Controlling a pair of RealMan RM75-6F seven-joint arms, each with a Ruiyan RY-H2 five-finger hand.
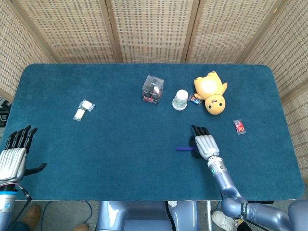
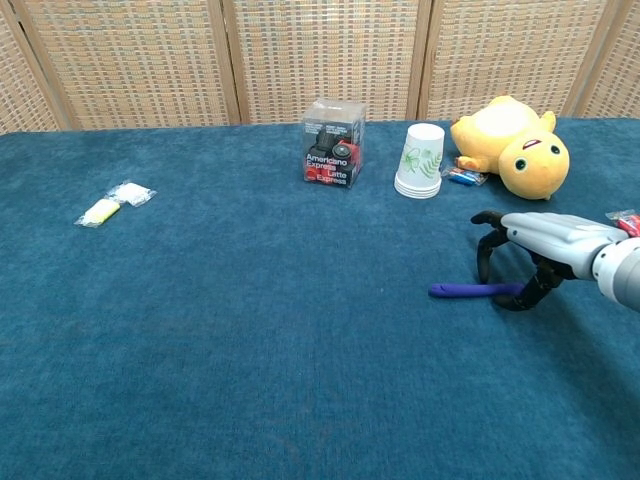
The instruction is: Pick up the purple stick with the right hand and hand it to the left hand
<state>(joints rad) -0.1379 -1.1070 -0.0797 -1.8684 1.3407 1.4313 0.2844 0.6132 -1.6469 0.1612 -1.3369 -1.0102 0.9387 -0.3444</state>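
Note:
The purple stick [image 1: 184, 148] [image 2: 470, 290] lies flat on the blue table, right of centre. My right hand [image 1: 205, 143] [image 2: 540, 245] arches over the stick's right end, palm down. Its fingers curve down to the cloth on the far side and the thumb touches the stick's tip. The stick rests on the table and nothing lifts it. My left hand [image 1: 14, 156] hovers at the front left edge of the table, fingers spread and holding nothing. Only the head view shows it.
At the back stand a clear cube box [image 1: 153, 89] [image 2: 334, 142], a white paper cup [image 1: 181, 99] [image 2: 421, 160] and a yellow plush toy [image 1: 211, 92] [image 2: 512, 145]. A red candy [image 1: 239, 126] lies right of my right hand. Small packets [image 1: 83, 110] [image 2: 115, 203] lie at the left.

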